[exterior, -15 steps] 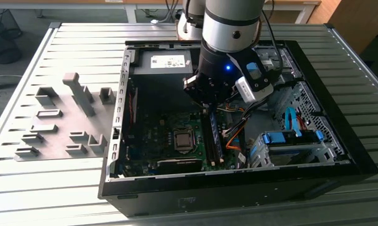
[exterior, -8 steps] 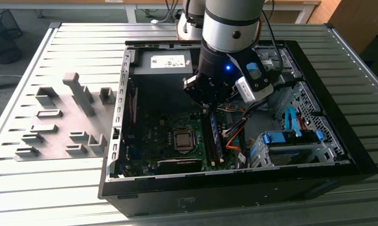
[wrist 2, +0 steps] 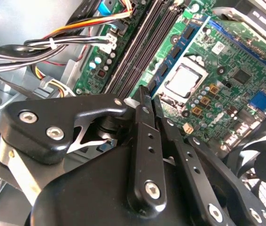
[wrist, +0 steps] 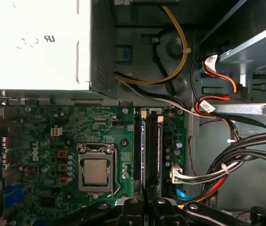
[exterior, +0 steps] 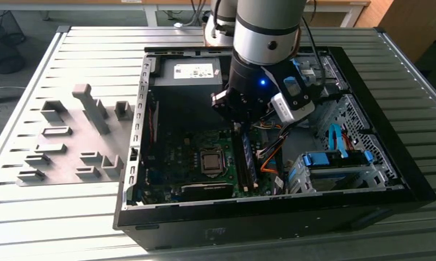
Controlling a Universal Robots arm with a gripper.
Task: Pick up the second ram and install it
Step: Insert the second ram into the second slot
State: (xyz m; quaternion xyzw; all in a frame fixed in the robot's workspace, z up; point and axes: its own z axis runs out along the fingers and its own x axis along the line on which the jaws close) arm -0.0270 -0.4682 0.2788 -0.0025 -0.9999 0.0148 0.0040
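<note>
End effector (wrist 2: 147,101) fingers narrow, pinched on ram (wrist: 144,150) edge, low over motherboard (exterior: 192,147) slots, centre of exterior view; surface (exterior: 73,217) beneath case (exterior: 276,209).

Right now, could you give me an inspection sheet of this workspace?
Surface: slatted metal table carrying an open PC case.
Job's things: ram standing in a motherboard slot beside the processor.
Clutter: grey holder blocks at the exterior view's left.
Grippers: gripper down inside the case, fingers close together at the ram's far end.
Cables: bundled wires beside the board.
Surroundings: wire bin past the table.
</note>
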